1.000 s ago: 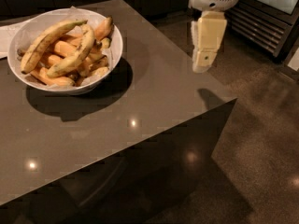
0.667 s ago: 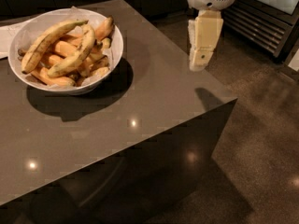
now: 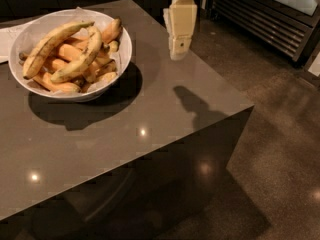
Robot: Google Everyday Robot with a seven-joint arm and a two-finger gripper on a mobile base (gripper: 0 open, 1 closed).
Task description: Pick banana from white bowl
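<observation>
The white bowl (image 3: 125, 44) stands on the far left part of the dark table and holds a heap of bananas on white paper. The banana (image 3: 82, 58), medium-long, curved and yellow-green, lies across the top of the heap. A longer yellow-green banana (image 3: 50, 46) lies to its left. Short orange bananas (image 3: 60, 86) lie beneath them. My gripper (image 3: 179, 54) hangs pointing down above the table's far right part, well to the right of the bowl and clear of it. It holds nothing.
The dark grey table (image 3: 150, 129) ends in a corner at the right, with a drop to the brown floor (image 3: 280, 134). A metal grille cabinet (image 3: 260, 19) stands at the back right. White paper (image 3: 6, 39) lies left of the bowl.
My gripper has moved left from beyond the table's right edge to above the tabletop, closer to the bowl. The bowl and bananas have not moved.
</observation>
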